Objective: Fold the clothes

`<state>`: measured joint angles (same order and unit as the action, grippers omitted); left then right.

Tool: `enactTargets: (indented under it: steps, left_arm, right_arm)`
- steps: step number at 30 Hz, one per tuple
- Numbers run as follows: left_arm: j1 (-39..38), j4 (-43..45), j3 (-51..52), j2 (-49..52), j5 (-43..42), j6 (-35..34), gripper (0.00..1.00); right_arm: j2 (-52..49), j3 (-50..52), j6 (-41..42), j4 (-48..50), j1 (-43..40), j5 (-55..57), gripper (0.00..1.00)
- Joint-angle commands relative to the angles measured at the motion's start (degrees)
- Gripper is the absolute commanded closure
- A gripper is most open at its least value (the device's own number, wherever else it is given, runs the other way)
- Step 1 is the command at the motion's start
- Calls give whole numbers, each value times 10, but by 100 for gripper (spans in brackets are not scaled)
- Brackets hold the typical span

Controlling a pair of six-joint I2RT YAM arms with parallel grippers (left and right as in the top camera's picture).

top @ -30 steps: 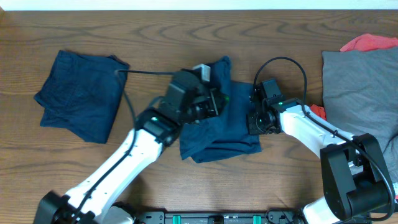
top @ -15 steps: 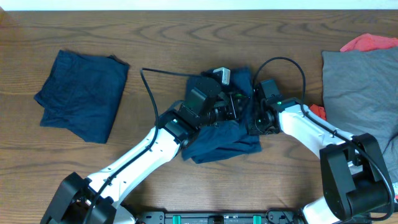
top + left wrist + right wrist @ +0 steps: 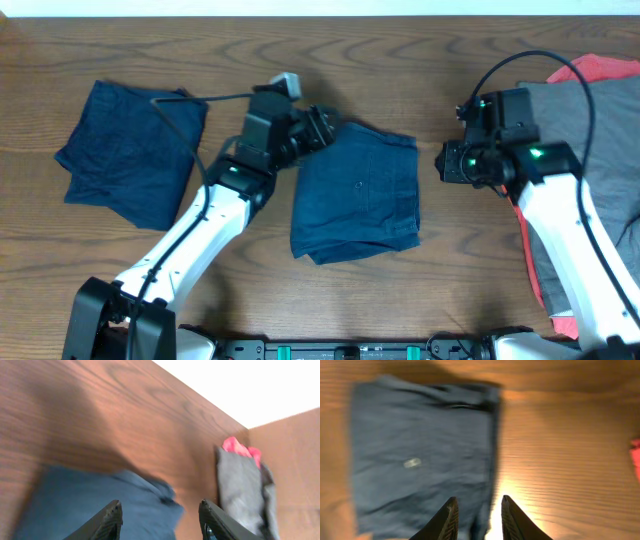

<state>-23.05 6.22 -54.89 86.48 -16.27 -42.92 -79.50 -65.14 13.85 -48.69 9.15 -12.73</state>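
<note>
The clothes in work are dark navy shorts (image 3: 356, 190), lying folded and flat at the table's middle. My left gripper (image 3: 322, 124) hovers off their upper left corner, open and empty. In the left wrist view the left gripper (image 3: 160, 510) has both fingers apart above the navy shorts (image 3: 95, 505). My right gripper (image 3: 447, 162) is to the right of the shorts, clear of them. In the right wrist view the right gripper (image 3: 479, 510) stands narrowly open over the right edge of the shorts (image 3: 420, 450), with nothing between its fingers.
A second folded navy garment (image 3: 130, 150) lies at the left. A grey garment (image 3: 575, 130) and a red one (image 3: 600, 68) sit at the right edge, partly under my right arm. Bare wooden table (image 3: 450, 60) surrounds the shorts.
Both grippers let go of the middle shorts and drew back, the left up and to the left, the right out to the right. The shorts now lie flat in a folded rectangle.
</note>
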Motion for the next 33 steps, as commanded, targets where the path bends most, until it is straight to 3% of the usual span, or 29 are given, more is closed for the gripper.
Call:
enactTargets:
  steps: [1,13,20,25,29,30,33]
  left_arm:
    - [11,0,-15,31,35,40,48]
    - [12,-36,-15,194,28,71,48]
    - [12,-147,-15,210,28,71,48]
    - [11,-265,-15,210,13,71,50]
    - [8,-345,-15,210,-69,71,56]
    - [5,-358,-14,210,-93,71,56]
    - [-9,-377,-15,208,-173,71,57]
  right_arm:
    - [-7,12,-23,-8,33,-103,73]
    - [-89,123,59,96,172,-120,72]
    - [-174,193,87,140,181,-70,73]
    - [-210,202,100,144,156,68,75]
    - [-204,192,99,191,113,184,68]
    - [-201,187,95,206,104,200,62]
    - [-198,160,54,264,76,209,61]
